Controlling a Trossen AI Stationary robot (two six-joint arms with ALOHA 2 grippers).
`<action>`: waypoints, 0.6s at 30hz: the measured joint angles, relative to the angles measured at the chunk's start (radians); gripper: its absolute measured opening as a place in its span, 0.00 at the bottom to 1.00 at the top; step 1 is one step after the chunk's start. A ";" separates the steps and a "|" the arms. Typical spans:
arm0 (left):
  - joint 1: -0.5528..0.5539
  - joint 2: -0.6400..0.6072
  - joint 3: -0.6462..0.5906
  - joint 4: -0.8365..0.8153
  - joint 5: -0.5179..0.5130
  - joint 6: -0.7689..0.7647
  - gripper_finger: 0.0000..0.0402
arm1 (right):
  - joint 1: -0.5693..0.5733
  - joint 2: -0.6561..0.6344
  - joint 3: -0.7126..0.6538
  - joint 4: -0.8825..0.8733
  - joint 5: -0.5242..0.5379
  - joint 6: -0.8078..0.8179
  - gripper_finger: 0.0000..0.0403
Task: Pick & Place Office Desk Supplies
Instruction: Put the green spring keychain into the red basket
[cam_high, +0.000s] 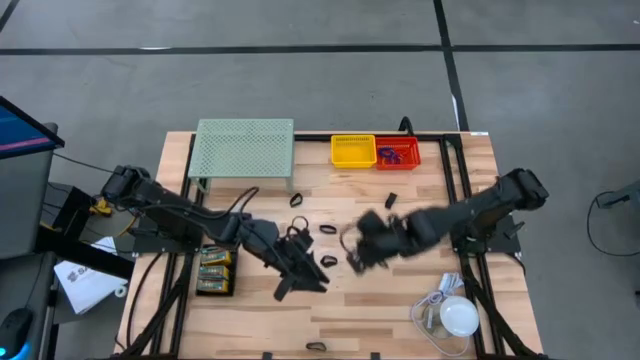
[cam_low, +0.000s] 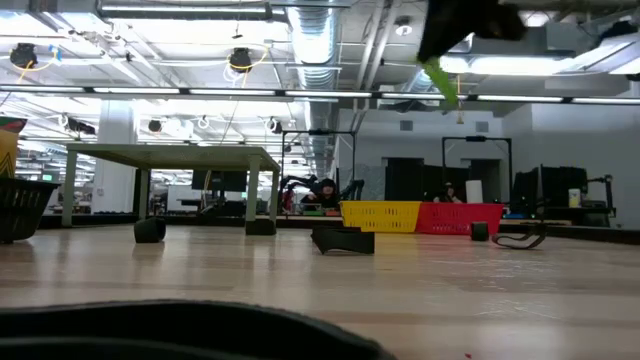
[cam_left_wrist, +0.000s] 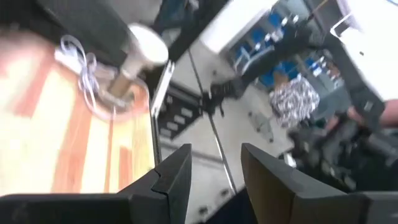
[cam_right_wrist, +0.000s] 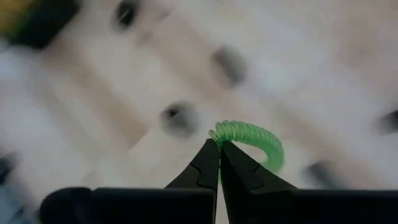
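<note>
Overhead, table-level, 2 blurry, probably near, wrist views.

A pale-green mesh stand (cam_high: 244, 148) is sitting around 11 o'clock on the wooden counter (cam_high: 380, 310), yellow bin (cam_high: 353, 151) and red bin (cam_high: 398, 153) are hanging out at 12-1, white dome (cam_high: 460, 316) is lying around 5.

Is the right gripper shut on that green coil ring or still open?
Shut. The right gripper's fingers meet, pinching one end of the green coil ring.
</note>
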 joint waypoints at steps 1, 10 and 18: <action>-0.009 0.000 0.000 -0.020 0.001 -0.011 0.34 | -0.039 -0.001 0.025 -0.046 0.017 -0.033 0.00; -0.047 0.000 0.000 -0.079 -0.054 -0.048 0.34 | -0.478 -0.026 0.062 -0.155 0.000 -0.421 0.00; -0.046 0.000 0.000 -0.104 -0.103 -0.072 0.34 | -0.906 -0.022 0.060 -0.135 -0.136 -0.652 0.00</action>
